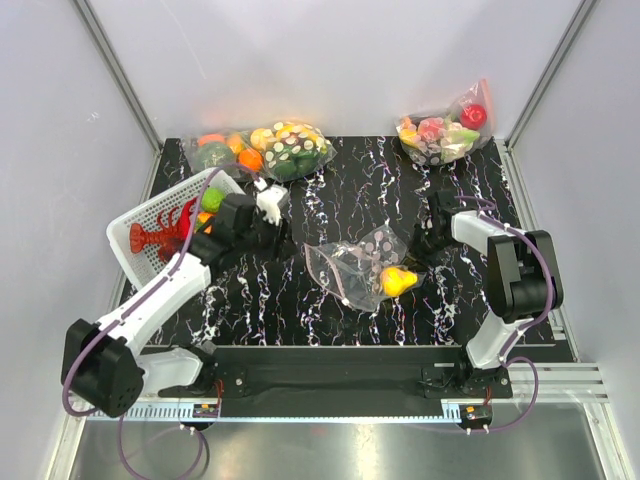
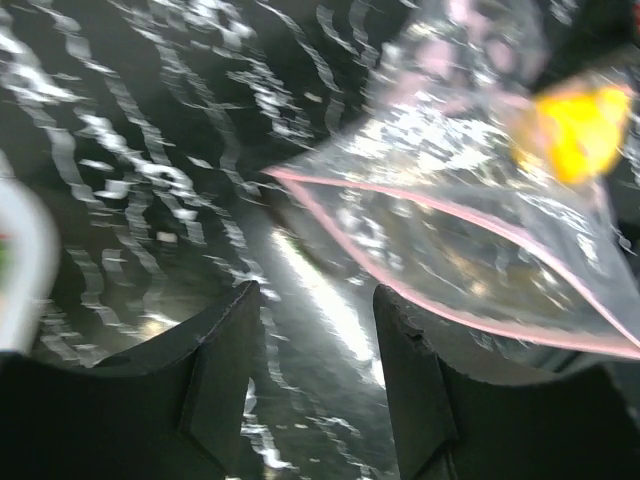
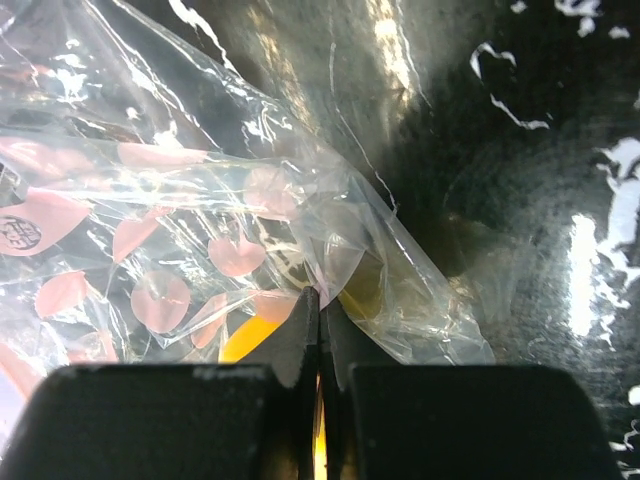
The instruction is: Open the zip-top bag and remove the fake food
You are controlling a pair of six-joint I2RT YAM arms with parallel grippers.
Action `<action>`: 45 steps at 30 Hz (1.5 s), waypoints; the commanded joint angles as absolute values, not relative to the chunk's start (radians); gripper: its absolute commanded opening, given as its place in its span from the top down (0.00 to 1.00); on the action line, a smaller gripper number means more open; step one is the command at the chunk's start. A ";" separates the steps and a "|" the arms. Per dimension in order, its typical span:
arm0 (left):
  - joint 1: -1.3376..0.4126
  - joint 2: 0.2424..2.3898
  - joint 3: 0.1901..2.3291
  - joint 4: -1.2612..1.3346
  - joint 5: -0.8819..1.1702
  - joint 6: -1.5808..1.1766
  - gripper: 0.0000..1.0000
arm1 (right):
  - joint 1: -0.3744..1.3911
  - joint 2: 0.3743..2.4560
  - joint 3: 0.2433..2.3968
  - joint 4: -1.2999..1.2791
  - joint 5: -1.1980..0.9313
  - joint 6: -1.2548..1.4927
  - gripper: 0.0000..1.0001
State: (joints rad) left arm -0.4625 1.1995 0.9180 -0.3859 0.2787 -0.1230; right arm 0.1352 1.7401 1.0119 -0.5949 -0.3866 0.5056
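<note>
Top external view: zip-top bag (image 1: 350, 265) lies mid-table, between the two arms; clear w/ dots, floppy, partly puffed up.
Bag axis: runs roughly left-right across the table; pink zip strip (image 2: 300, 185) end points toward the left arm, closed end toward the right arm.
Mouth: looks parted in left wrist view; two pink lines spread from one corner; how wide, can't tell, pic is blurry.
Fake food: yellow fruit (image 1: 398, 282) inside, down at the right-hand end; other pcs not made out.
Right gripper (image 3: 320, 300): fingers together, clamped on a fold of bag plastic at the closed end; yellow shows just behind the pinch.
Left gripper (image 2: 315, 300): fingers apart, nothing between them; bag mouth sits ahead and off to its right, near but not touching.
Key relation: left arm faces the opening, right arm anchors the far end; prob. next move is left reaching in along the bag's length, or right lifting its end to tip the fruit toward the mouth.
Risk: film is slack; may fold over the mouth.
Elsewhere: white basket (image 1: 120, 232) w/ red lobster (image 1: 165, 232) at left; not part of the job.
</note>
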 commanded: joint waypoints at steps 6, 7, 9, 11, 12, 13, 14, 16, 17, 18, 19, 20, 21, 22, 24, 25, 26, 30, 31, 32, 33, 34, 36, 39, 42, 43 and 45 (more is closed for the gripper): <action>-0.598 1.198 0.868 -0.253 0.313 -0.233 0.47 | 0.129 1.763 1.063 -0.558 -0.436 0.526 1.00; -0.612 1.215 0.864 -0.242 0.310 -0.245 0.47 | 0.127 1.758 1.062 -0.560 -0.437 0.528 1.00; -0.643 1.235 0.859 -0.206 0.310 -0.259 0.47 | 0.129 1.758 1.058 -0.557 -0.448 0.534 1.00; -0.669 1.268 0.845 -0.178 0.321 -0.279 0.48 | 0.129 1.759 1.057 -0.552 -0.451 0.537 1.00; -0.676 1.281 0.844 -0.158 0.322 -0.282 0.48 | 0.129 1.759 1.058 -0.554 -0.451 0.537 1.00; -0.686 1.293 0.842 -0.152 0.321 -0.287 0.48 | 0.129 1.758 1.058 -0.554 -0.451 0.538 1.00; -0.701 1.319 0.842 -0.147 0.319 -0.290 0.49 | 0.130 1.755 1.058 -0.555 -0.451 0.537 1.00; -0.715 1.339 0.844 -0.138 0.318 -0.295 0.49 | 0.129 1.755 1.060 -0.557 -0.451 0.540 1.00; -0.729 1.350 0.844 -0.132 0.311 -0.298 0.50 | 0.129 1.753 1.060 -0.557 -0.451 0.538 1.00; -0.733 1.356 0.842 -0.123 0.313 -0.299 0.50 | 0.129 1.753 1.060 -0.557 -0.453 0.537 1.00; -0.739 1.361 0.841 -0.115 0.311 -0.305 0.50 | 0.129 1.753 1.061 -0.557 -0.451 0.540 1.00; -0.748 1.373 0.839 -0.109 0.313 -0.307 0.50 | 0.129 1.752 1.062 -0.558 -0.451 0.540 1.00; -0.753 1.379 0.839 -0.101 0.311 -0.310 0.50 | 0.129 1.752 1.062 -0.557 -0.451 0.540 1.00; -0.758 1.387 0.839 -0.098 0.310 -0.311 0.50 | 0.129 1.752 1.062 -0.558 -0.454 0.540 1.00; -0.772 1.413 0.836 -0.075 0.307 -0.314 0.50 | 0.127 1.752 1.062 -0.555 -0.457 0.545 1.00; -0.782 1.425 0.835 -0.065 0.302 -0.318 0.49 | 0.129 1.752 1.057 -0.546 -0.468 0.549 1.00; -0.787 1.437 0.828 -0.048 0.302 -0.319 0.48 | 0.129 1.752 1.054 -0.543 -0.475 0.554 1.00; -0.810 1.535 0.815 0.061 0.298 -0.330 0.42 | 0.129 1.755 1.037 -0.526 -0.499 0.572 1.00; -0.818 1.551 0.813 0.077 0.296 -0.336 0.41 | 0.129 1.753 1.032 -0.528 -0.500 0.575 1.00; -0.821 1.566 0.810 0.093 0.295 -0.337 0.41 | 0.129 1.753 1.029 -0.525 -0.502 0.578 1.00; -0.824 1.580 0.808 0.128 0.296 -0.337 0.41 | 0.129 1.752 1.025 -0.520 -0.506 0.584 1.00; -0.830 1.603 0.804 0.147 0.296 -0.339 0.41 | 0.129 1.753 1.013 -0.502 -0.520 0.603 1.00; -0.834 1.618 0.804 0.189 0.295 -0.339 0.40 | 0.127 1.759 0.997 -0.479 -0.540 0.624 1.00; -0.841 1.635 0.802 0.233 0.287 -0.344 0.40 | 0.127 1.769 0.968 -0.448 -0.554 0.658 1.00; -0.844 1.661 0.804 0.259 0.290 -0.350 0.39 | 0.129 1.775 0.972 -0.445 -0.542 0.658 1.00; -0.845 1.678 0.808 0.258 0.290 -0.351 0.39 | 0.129 1.761 0.979 -0.462 -0.532 0.646 0.99; -0.847 1.687 0.804 0.256 0.281 -0.351 0.39 | 0.129 1.732 1.003 -0.494 -0.477 0.606 0.83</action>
State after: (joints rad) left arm -0.8398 1.6661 0.7994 0.1661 0.2928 -0.3462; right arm 0.1345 1.7679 0.9714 -0.4816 -0.5140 0.6346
